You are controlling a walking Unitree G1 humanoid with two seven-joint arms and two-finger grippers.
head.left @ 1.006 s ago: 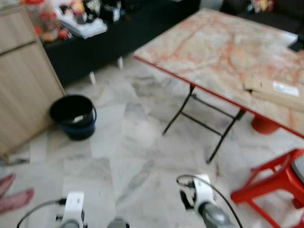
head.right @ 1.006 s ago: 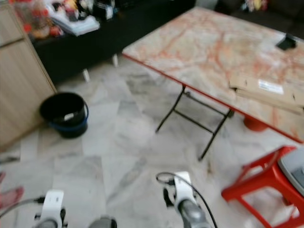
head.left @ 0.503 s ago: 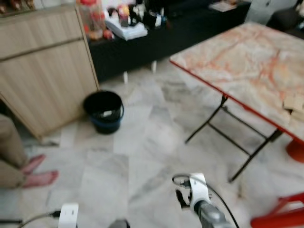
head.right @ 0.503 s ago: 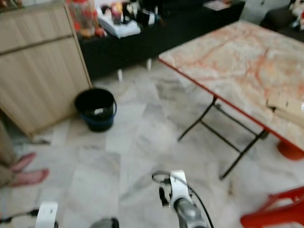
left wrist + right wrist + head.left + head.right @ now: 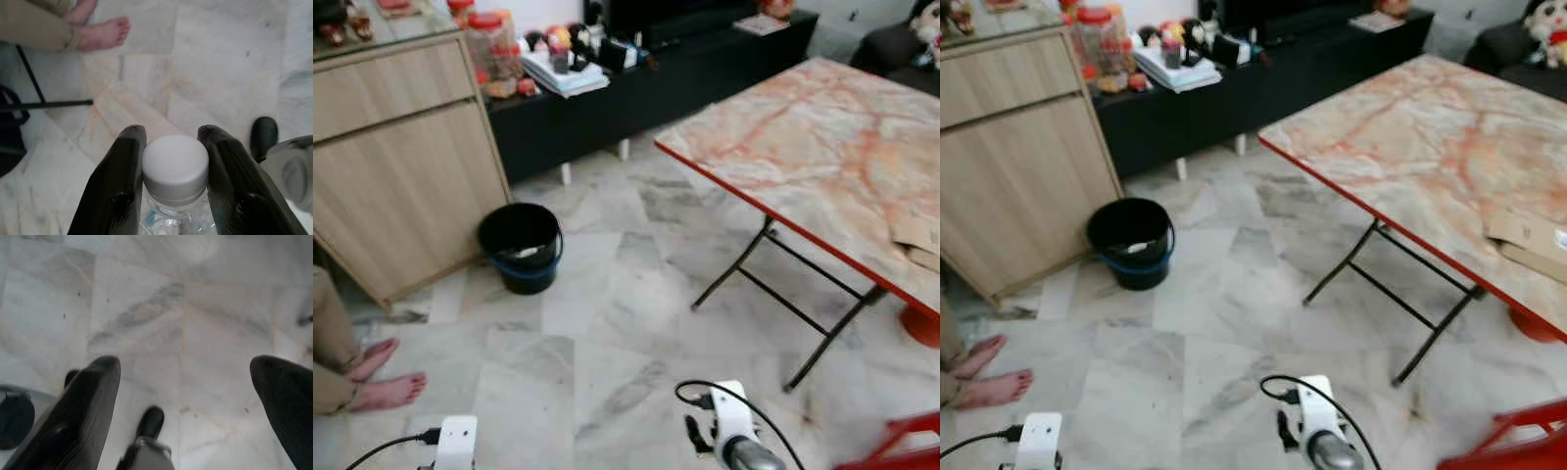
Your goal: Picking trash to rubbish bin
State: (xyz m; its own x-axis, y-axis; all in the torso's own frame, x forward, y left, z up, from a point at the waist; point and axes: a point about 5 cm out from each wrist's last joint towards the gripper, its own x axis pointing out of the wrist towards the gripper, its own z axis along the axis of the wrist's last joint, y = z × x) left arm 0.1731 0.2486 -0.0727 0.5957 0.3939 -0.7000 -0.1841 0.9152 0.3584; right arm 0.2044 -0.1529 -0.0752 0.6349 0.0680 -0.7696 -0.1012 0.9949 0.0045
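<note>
Left wrist view: the left tool (image 5: 175,161) clenches a bottle (image 5: 175,169) by its cap; the bin (image 5: 521,245) lies ahead-left, nearer this arm. Right tool (image 5: 195,396) gapes empty.

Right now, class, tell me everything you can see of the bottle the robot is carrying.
The bottle looks like clear plastic, with a white ribbed screw cap shut on its neck. Just the cap, neck and the top of the shoulder can be seen. The left tool clamps it, one black finger touching each side of the cap, above the pale marble floor.
</note>
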